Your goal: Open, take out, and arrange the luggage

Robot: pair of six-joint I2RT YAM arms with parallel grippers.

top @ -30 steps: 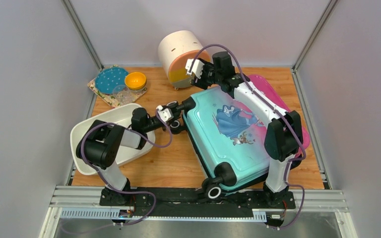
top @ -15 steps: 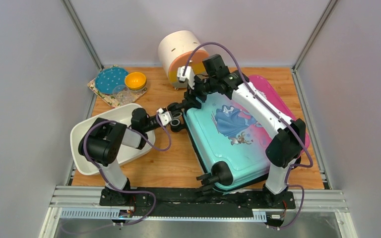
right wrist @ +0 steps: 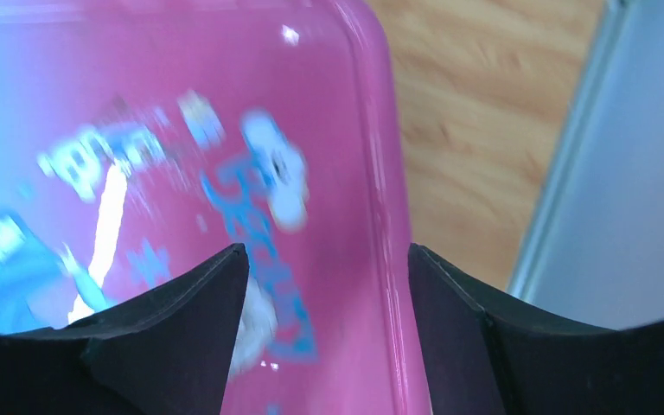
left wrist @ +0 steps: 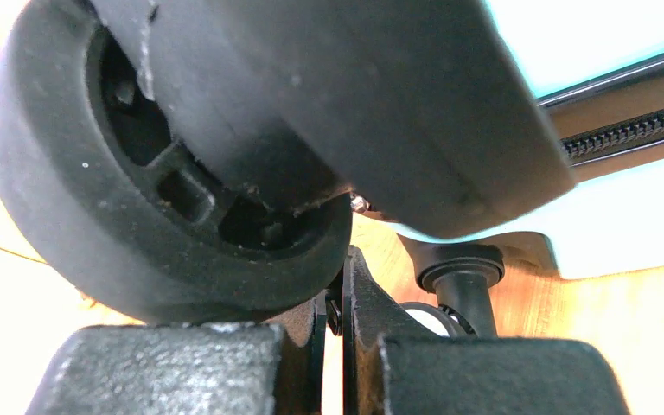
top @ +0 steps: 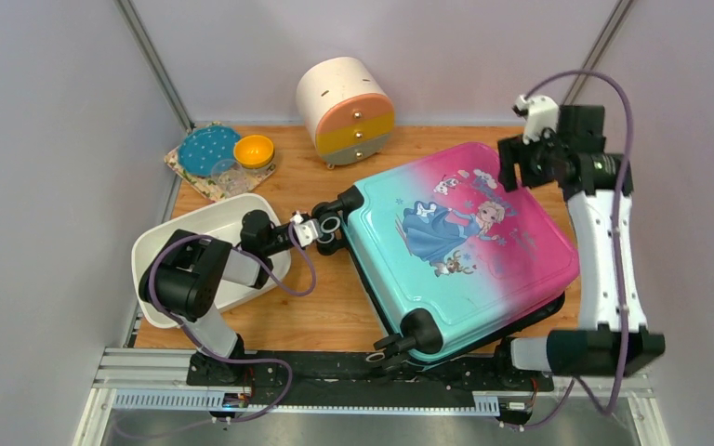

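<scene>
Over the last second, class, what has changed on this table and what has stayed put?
The right arm swung from the suitcase's far-left corner, beside the round drawer cabinet, to its far-right pink corner, right fingers open. The left fingers stay shut at a wheel; the suitcase stays put.

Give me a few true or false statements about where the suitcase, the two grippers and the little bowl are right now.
The luggage lies flat, print side up. True.
The right gripper is clamped on the luggage. False: it is open above the pink corner, holding nothing.
The left gripper is shut beside a wheel. True.
The yellow bowl sits on the luggage. False: it sits on the patterned mat.
</scene>
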